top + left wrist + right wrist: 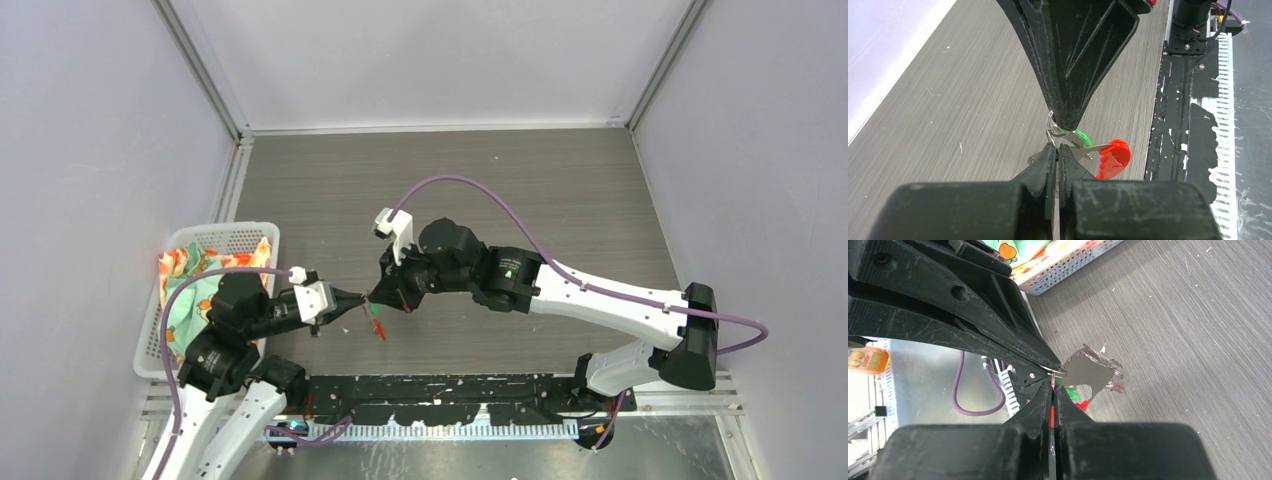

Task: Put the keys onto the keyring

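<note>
A grey wood-grain tabletop [973, 100] lies evenly lit beneath the left claw [1057, 148], meeting a pale lilac wall [883, 45] off to the claw's left and a scuffed black strip [1173, 130] close on its right, with a white toothed edge along it.

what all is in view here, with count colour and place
keyring: one, silver, pinched between both gripper tips above the table
green-headed key: one, green and metal, hanging at the keyring
red tag: one, bright red, beside the green-headed key
basket: one, white, table's left edge
cloth: one, orange and green print, in the basket
table: one, dark grey woodgrain, under everything
cables: two, purple, one along each arm
left gripper: one, black, shut on the keyring
right gripper: one, black, shut on the keyring
</note>
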Robot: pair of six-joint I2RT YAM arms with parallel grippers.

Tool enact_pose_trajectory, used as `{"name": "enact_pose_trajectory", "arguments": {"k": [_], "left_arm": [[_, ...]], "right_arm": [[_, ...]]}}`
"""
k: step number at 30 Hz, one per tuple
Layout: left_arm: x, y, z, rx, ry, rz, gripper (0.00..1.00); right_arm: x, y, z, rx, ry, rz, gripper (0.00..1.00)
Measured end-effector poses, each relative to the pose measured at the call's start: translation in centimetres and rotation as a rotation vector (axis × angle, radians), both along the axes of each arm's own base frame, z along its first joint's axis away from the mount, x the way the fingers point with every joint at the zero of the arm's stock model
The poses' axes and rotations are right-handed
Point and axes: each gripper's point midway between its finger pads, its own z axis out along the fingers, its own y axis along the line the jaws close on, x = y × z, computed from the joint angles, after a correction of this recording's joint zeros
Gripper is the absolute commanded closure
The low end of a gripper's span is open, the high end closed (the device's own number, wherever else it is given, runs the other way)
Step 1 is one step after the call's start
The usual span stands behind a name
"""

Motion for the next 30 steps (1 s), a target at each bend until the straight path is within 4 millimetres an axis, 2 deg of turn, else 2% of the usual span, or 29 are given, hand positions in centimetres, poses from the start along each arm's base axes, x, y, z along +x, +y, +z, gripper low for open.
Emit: {"name": "enact_pose_trajectory", "arguments": {"k": [10, 30], "left_arm": [[-0.37, -0.09, -0.02, -0.007, -0.002, -0.016, 1.0], [-0.44, -0.31, 0.37, -0.022, -0.022, -0.032, 1.0]], "right_arm": [[0.49, -0.36, -0.54, 0.006, 0.073, -0.02, 0.99], [0.8, -0.47, -0.14, 0.065, 0.194, 0.005, 0.99]]}}
